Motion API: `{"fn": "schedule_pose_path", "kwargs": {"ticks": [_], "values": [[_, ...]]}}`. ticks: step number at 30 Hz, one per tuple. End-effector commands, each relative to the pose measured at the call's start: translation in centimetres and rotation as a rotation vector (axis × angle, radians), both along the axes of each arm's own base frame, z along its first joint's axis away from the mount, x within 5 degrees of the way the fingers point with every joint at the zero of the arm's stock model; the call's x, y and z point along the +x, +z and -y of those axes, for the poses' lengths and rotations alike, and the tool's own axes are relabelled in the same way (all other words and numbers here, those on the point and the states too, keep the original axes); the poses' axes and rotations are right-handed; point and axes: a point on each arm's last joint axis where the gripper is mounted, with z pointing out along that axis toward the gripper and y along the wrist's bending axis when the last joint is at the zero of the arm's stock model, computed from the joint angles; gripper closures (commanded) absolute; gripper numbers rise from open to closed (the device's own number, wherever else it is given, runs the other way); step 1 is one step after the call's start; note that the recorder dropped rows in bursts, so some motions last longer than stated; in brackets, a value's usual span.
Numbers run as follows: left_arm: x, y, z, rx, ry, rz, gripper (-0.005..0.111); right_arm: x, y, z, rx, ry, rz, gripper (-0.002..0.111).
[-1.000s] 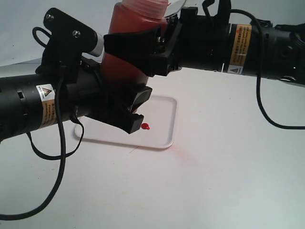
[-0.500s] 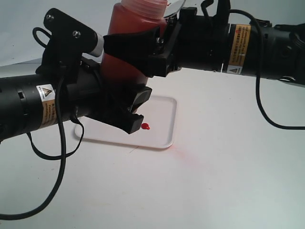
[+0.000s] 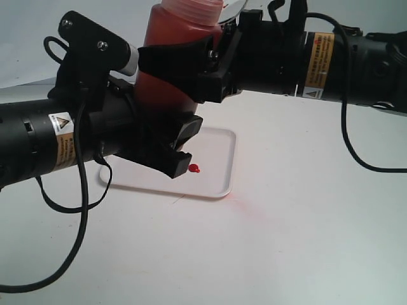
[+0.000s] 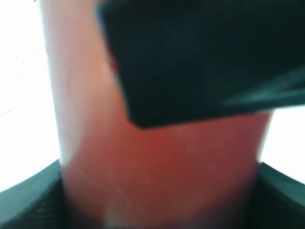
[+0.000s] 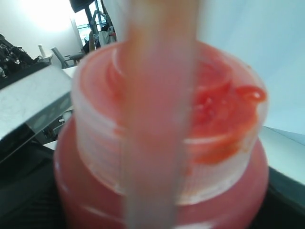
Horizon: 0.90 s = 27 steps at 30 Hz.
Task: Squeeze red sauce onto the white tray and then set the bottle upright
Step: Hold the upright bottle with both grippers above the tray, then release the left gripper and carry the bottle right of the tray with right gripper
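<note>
Presently both of my claws are closed on the bottle (image 3: 166,25), which stands roughly upright in the air above the white tray (image 3: 216,152), over the tray's left part as the exterior view has it. My left claw (image 3: 170,140) clamps the lower body: in the left wrist view the red-tinted plastic (image 4: 157,167) fills the whole gap between my two dark fingers, and the bottle's base is hidden behind that claw from outside. My right claw (image 3: 178,58) grips the bottle higher up, farther above the tray, with one black finger lying across the front of the body; that same finger shows as a dark blurred block (image 4: 200,57) in the left wrist view. The wide ribbed cap (image 5: 167,138) faces up and away from the tray, smeared with red, and a pale blurred strip crosses in front of it, too far out of focus for me to say what it is. A small glossy blob of red sauce (image 3: 194,168) lies on the tray's floor close to its near rim, below the tip of my left claw's near finger and apart from the bottle. A faint reddish tinge marks the white table (image 3: 305,241) just off the tray's near right corner.
</note>
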Motion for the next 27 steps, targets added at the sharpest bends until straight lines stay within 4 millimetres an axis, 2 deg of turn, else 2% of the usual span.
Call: {"fn": "schedule_pose_path", "kwargs": {"ticks": [1, 4, 8, 12, 14, 20, 27], "values": [[-0.1, 0.9, 0.0, -0.016, -0.005, 0.026, 0.088, 0.1, -0.2, 0.0, -0.013, -0.027, 0.003, 0.108], [-0.1, 0.9, 0.0, -0.017, -0.011, 0.023, 0.068, 0.1, -0.2, 0.0, -0.013, -0.027, 0.003, 0.108], [-0.1, 0.9, 0.0, -0.017, -0.011, 0.023, 0.032, 0.2, -0.2, 0.0, -0.016, -0.039, 0.013, 0.108], [-0.1, 0.9, 0.0, -0.017, -0.011, 0.023, 0.013, 0.4, 0.0, 0.1, -0.001, -0.062, 0.010, 0.108], [-0.1, 0.8, 0.0, -0.016, -0.011, 0.021, 0.010, 0.4, 0.0, 0.1, -0.003, -0.063, 0.019, 0.108], [-0.1, 0.8, 0.0, -0.015, -0.011, 0.020, 0.010, 0.9, -0.4, 0.5, -0.073, -0.129, 0.058, 0.108], [-0.5, -0.2, -0.2, 0.009, -0.027, -0.001, 0.010, 2.3, -1.5, 2.2, -0.236, -0.246, 0.091, 0.108]]}}
